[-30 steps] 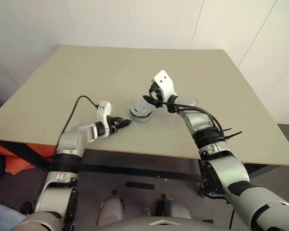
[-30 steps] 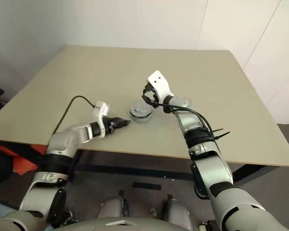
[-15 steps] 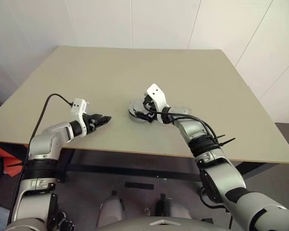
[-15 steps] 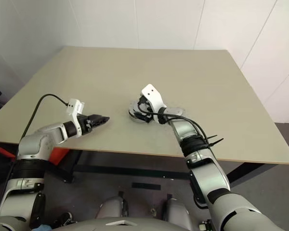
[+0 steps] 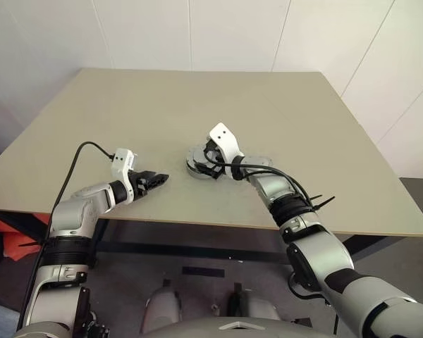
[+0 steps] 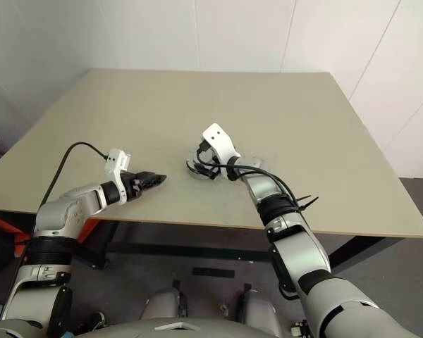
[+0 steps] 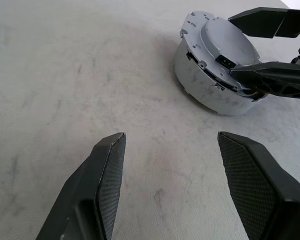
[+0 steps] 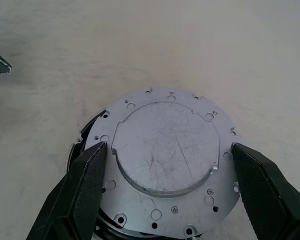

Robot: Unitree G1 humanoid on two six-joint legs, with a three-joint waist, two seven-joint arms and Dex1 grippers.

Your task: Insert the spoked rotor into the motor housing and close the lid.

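2 hands are showing here, and both are sitting open. The right hand [image 8: 165, 190] is straddling the motor housing [image 7: 210, 92], 1 finger on each side of it, gripping nothing as far as I can tell. The lid [image 8: 165, 162] is lying flat on top of the housing, near the middle of the surface [image 5: 197, 105]. The left hand [image 7: 185, 185] is hanging empty over bare surface at about 9 o'clock from the housing, well apart. The spoked rotor isn't distinguishable, so I'm guessing it's inside already. Looks nearly done to me; whether the lid is seated fully isn't clear.
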